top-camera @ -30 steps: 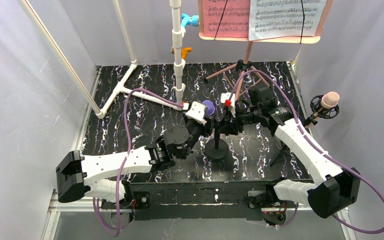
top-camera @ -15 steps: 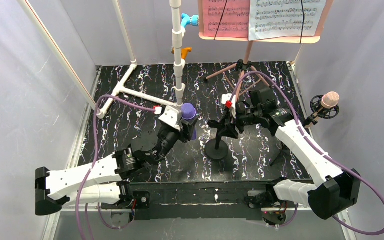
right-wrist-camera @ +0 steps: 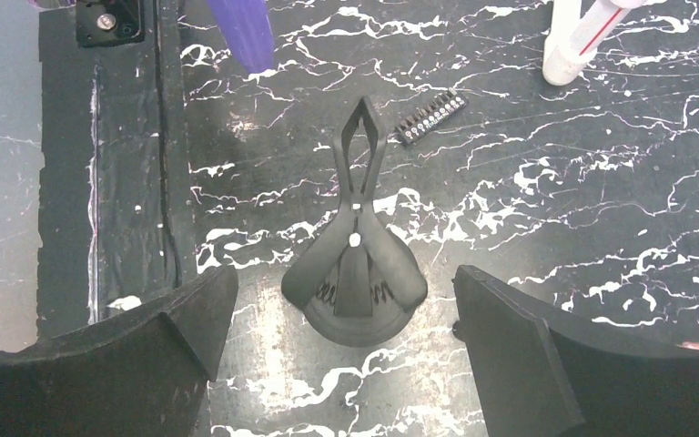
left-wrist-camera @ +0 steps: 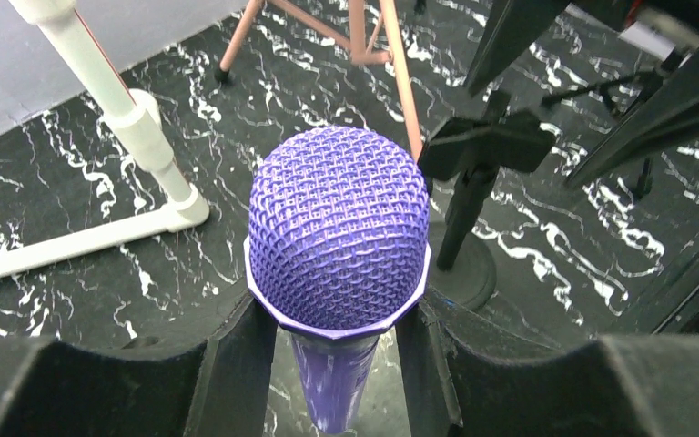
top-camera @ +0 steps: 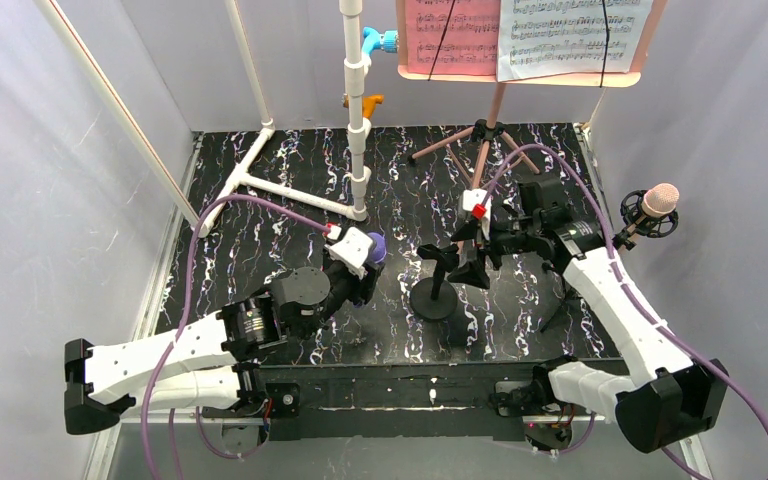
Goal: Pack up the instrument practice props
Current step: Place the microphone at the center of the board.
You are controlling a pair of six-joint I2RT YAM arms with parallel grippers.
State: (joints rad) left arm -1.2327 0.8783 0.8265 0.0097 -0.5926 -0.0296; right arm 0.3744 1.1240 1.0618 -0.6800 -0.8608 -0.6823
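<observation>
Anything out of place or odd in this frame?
One stray item: a small black toothed strip lies loose on the marbled table, near the black clip stand but apart from it. Nothing else looks spilled, tipped or damaged.

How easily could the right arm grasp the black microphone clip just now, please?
Probably yes: the right gripper is open, and the black microphone clip sits between its fingers with nothing blocking it.

A black table with white marble-like veining [top-camera: 300,160] is enclosed on the left, back and right by plain pale grey walls [top-camera: 40,220] under soft, even light. A white pipe frame with blue and orange fittings [top-camera: 357,120] stands on its rear left part, with one long pipe slanting down along the left wall.
</observation>
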